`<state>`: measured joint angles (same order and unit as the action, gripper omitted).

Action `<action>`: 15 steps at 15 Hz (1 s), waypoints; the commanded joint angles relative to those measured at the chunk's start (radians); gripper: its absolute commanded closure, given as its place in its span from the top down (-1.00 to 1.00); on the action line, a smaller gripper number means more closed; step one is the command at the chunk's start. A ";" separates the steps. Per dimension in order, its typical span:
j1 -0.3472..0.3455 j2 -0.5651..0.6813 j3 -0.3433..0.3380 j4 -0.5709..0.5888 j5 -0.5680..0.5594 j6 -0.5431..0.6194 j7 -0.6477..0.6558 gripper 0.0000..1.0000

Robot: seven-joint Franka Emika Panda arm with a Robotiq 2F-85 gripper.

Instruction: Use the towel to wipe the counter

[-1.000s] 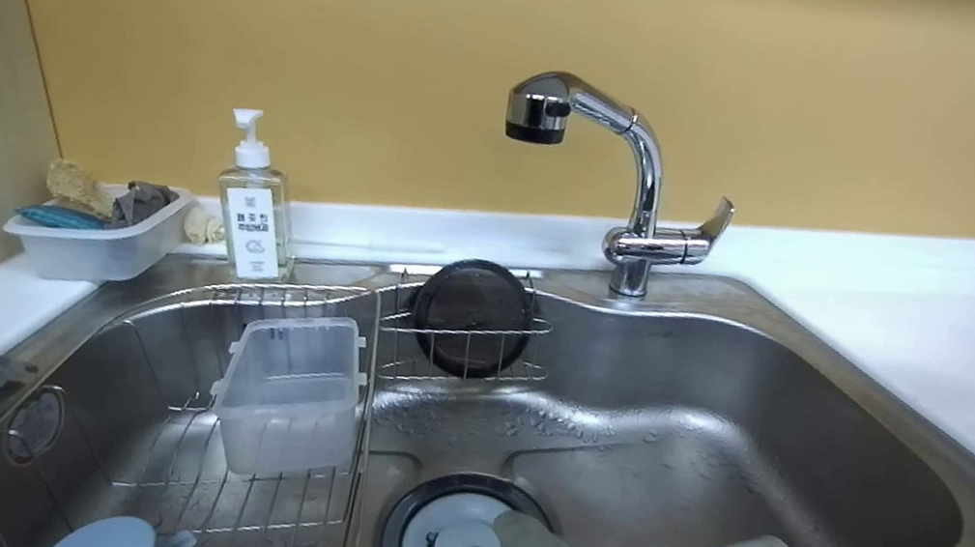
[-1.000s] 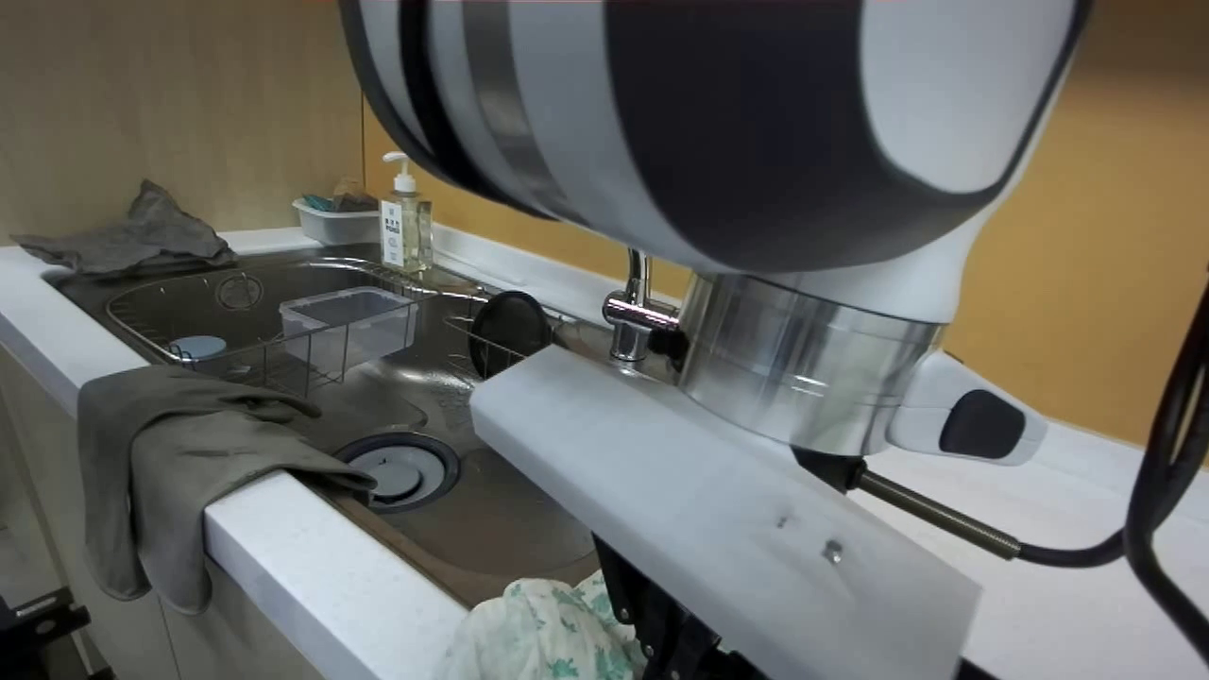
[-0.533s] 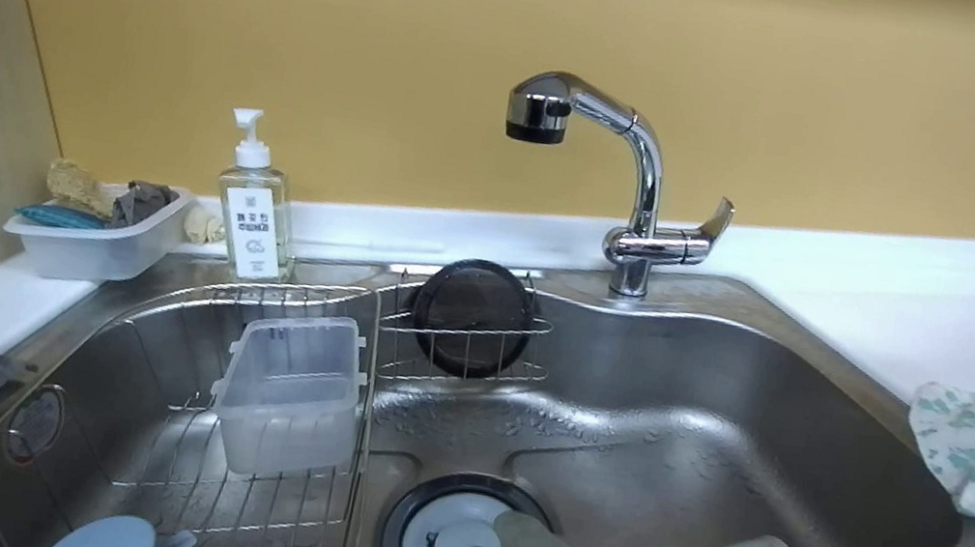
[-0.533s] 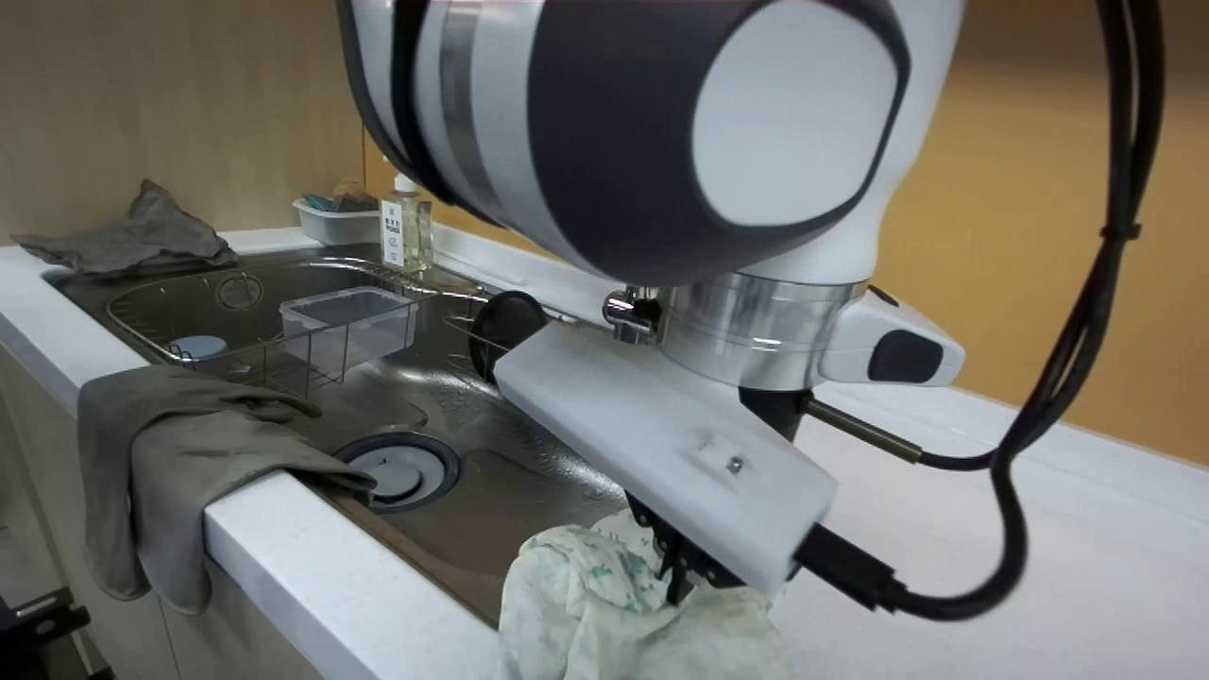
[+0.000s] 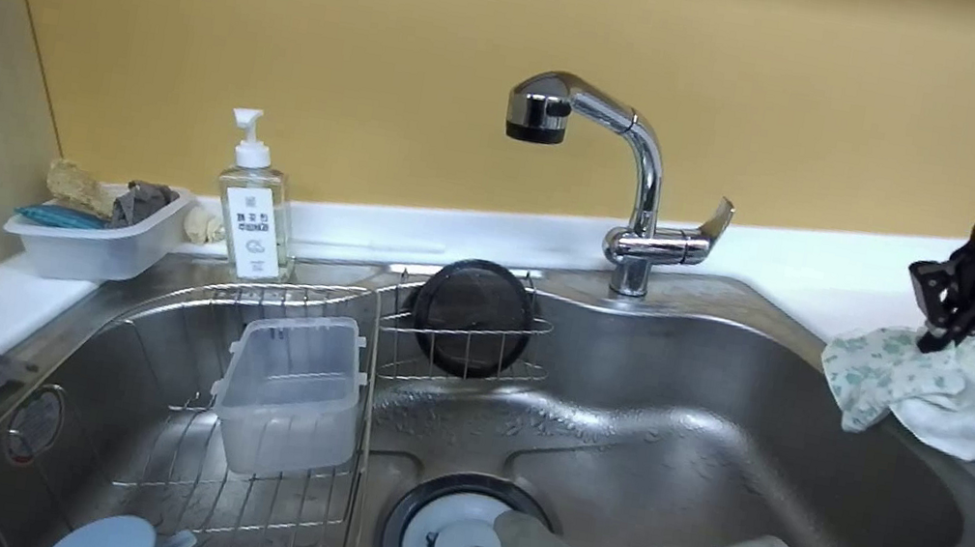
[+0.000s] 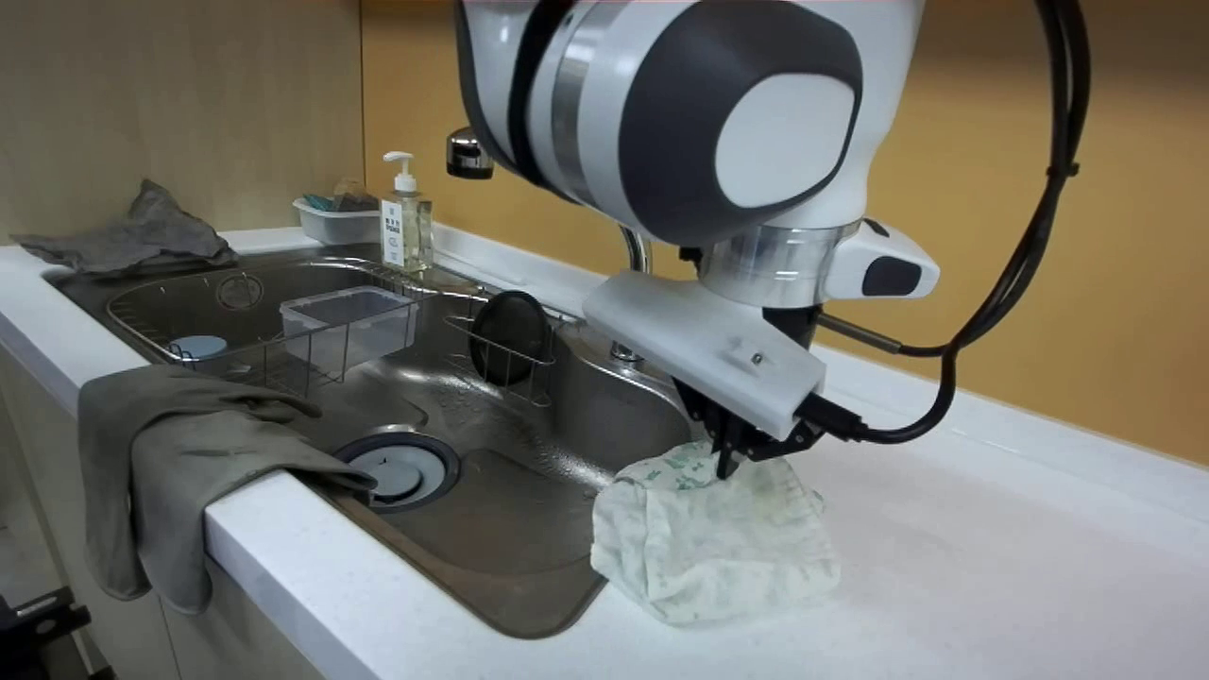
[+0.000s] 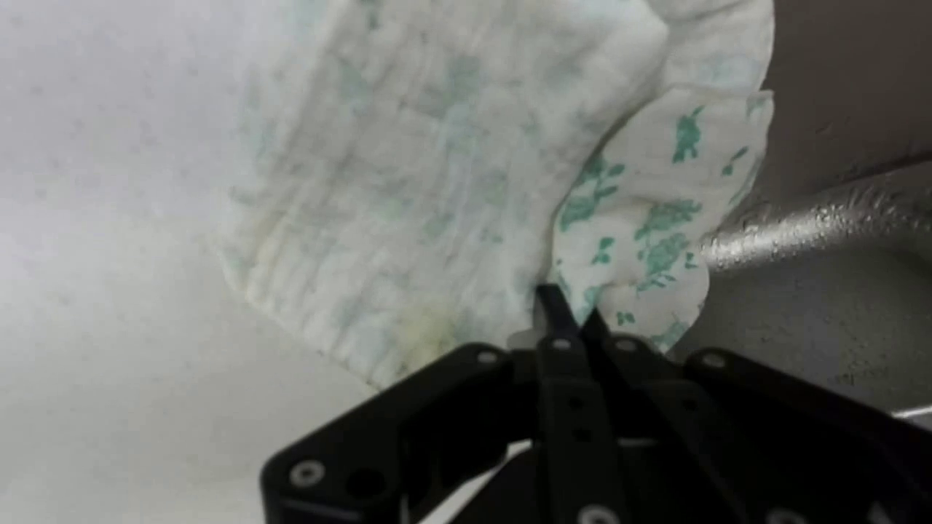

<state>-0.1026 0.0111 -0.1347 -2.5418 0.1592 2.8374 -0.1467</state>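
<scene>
One pale towel [image 6: 718, 552] with green prints sits under my gripper [image 7: 573, 313]: in both exterior views it lies at the right end of the sink [image 6: 529, 604], partly spread on the white counter [image 6: 945, 567] and partly lapping over the metal rim. The gripper reaches it from above, and I have its jaws pressed together, pinching a fold of the towel. In the wrist view I see a flap with stronger green prints just right of the pinch, on the sink's side, while the wider part of the towel lies to the left over the counter, a faint yellowish patch showing near the jaws.

At the sink's far side I have the faucet [image 5: 645, 191], and left of its base a round black disc [image 5: 474, 311] stands on edge in a wire basket [image 5: 540, 329]. A clear plastic box [image 5: 285, 437] sits on the wire rack [image 5: 364, 450] at the left. Grey fabric [image 6: 208, 463] hangs over the counter's near edge.
</scene>
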 commanded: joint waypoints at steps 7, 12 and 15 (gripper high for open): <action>-0.039 -0.064 -0.014 0.077 -0.056 -0.107 0.055 -0.17; -0.049 -0.227 -0.002 0.083 -0.132 -0.377 0.120 0.51; -0.042 -0.332 0.012 0.101 -0.148 -0.547 0.129 0.91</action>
<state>-0.1484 -0.2197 -0.1385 -2.4552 0.0376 2.4300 -0.0633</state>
